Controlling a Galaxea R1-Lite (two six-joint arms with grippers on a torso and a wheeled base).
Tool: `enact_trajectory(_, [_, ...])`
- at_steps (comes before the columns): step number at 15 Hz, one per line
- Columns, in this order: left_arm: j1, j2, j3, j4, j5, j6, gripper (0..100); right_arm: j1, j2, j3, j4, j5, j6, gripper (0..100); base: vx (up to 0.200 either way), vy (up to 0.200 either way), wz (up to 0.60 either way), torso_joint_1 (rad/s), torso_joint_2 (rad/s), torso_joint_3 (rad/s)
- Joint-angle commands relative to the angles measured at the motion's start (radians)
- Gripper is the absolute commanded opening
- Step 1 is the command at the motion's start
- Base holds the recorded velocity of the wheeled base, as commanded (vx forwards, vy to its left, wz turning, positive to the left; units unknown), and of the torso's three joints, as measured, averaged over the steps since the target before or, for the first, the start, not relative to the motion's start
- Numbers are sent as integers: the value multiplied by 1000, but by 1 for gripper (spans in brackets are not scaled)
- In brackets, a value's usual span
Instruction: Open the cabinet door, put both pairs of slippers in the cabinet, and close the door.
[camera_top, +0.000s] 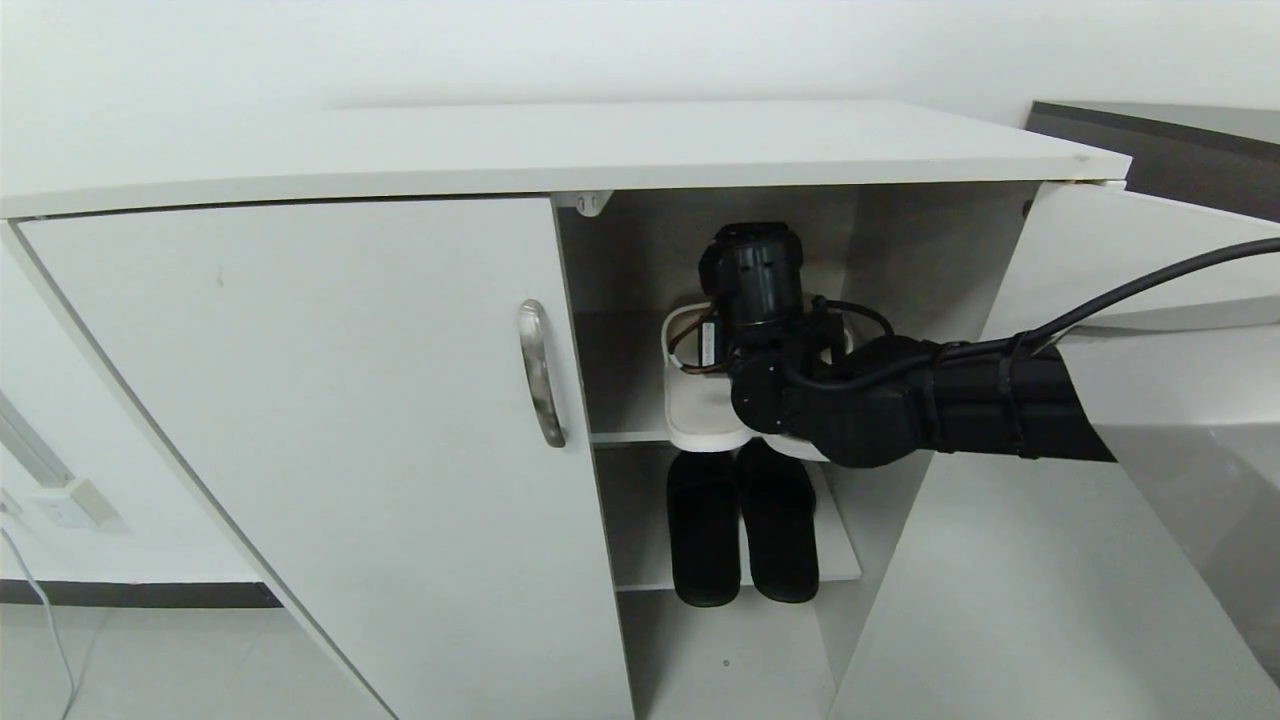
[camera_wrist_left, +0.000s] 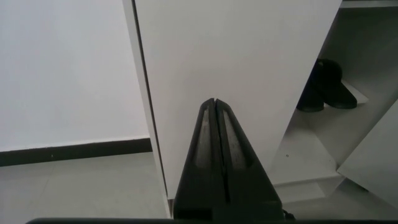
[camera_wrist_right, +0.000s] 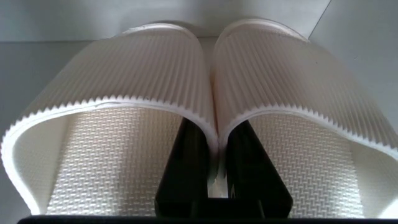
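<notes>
Your right gripper (camera_wrist_right: 216, 134) is inside the cabinet (camera_top: 600, 140), over the upper shelf (camera_top: 620, 400); its jaws are nearly closed, one finger (camera_wrist_right: 189, 162) inside each shoe of the white slippers (camera_wrist_right: 124, 81), pinching the two adjoining strap walls between them. The white pair sits side by side under that gripper, soles on the upper shelf, heels overhanging its front edge; the black slippers (camera_top: 740, 530) lie directly below the gripper on the lower shelf (camera_top: 640, 540), side by side, touching. The right door (camera_top: 1000, 600) stands open beside the right arm; the left door (camera_top: 300, 400) is closed, its metal handle (camera_top: 540, 375) just to the gripper's left. Your left gripper (camera_wrist_left: 214, 106) has its fingers pressed together, holding nothing; the closed left door is just ahead of it, the black slippers farther off to one side.
</notes>
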Motion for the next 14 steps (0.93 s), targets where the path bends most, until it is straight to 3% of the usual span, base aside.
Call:
enact_trajectory(1, [0,1,0,0,0,0,0,-2,11,0,-1,0,0,0,0,0,0,0,0,0])
enact_trajectory(2, [0,1,0,0,0,0,0,-1,11,0,-3,0,0,0,0,0,0,0,0,0])
enact_trajectory(3, [0,1,0,0,0,0,0,-1,11,0,-3,0,0,100,0,0,0,0,0,0])
enact_trajectory(14, [0,1,0,0,0,0,0,27,-66,117,-13,-10,8,100,0,0,0,0,0,0])
